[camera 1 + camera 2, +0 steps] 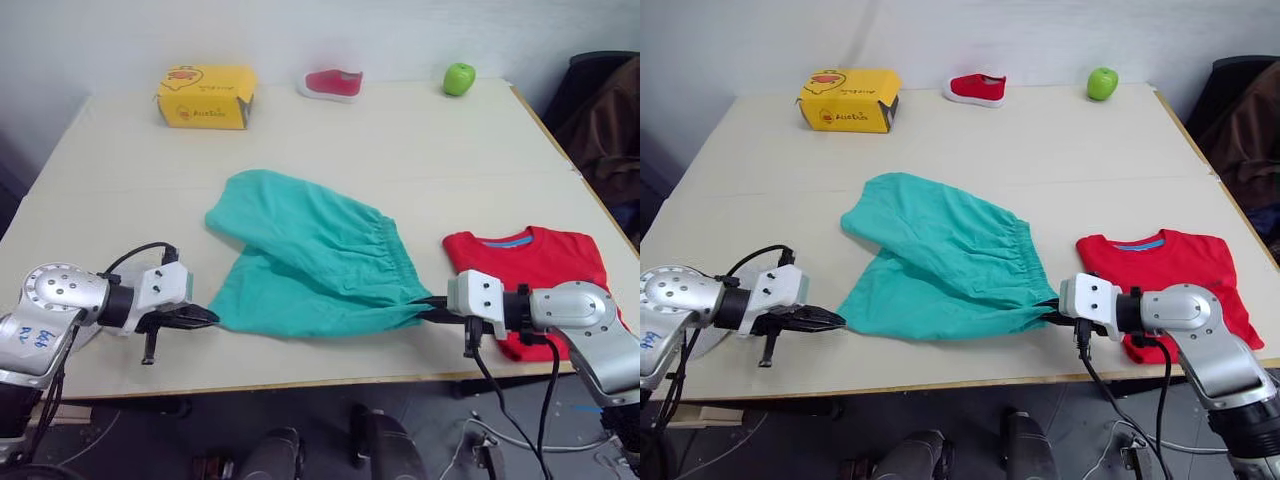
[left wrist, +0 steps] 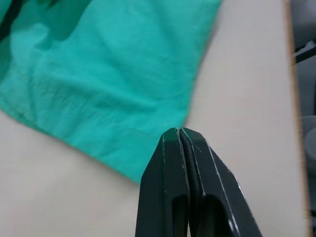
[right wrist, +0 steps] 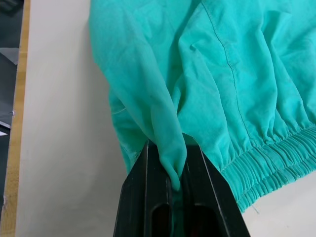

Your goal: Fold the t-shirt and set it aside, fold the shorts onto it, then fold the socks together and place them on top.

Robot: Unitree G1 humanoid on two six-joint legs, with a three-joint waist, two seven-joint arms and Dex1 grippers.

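Left eye view showed the t-shirt (image 1: pixel 535 262) folded aside at my right, the shorts (image 1: pixel 305 262) mid-worktop (image 1: pixel 400 150) pinched in my right jaws (image 3: pixel 177 170), left jaws (image 2: pixel 180 136) closed empty beside them, unfolded yet.

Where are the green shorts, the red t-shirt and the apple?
shorts (image 1: pixel 300 262): left eye view, middle of the fabric.
t-shirt (image 1: pixel 540 262): left eye view, chest below the collar.
apple (image 1: pixel 459 78): left eye view, its middle.
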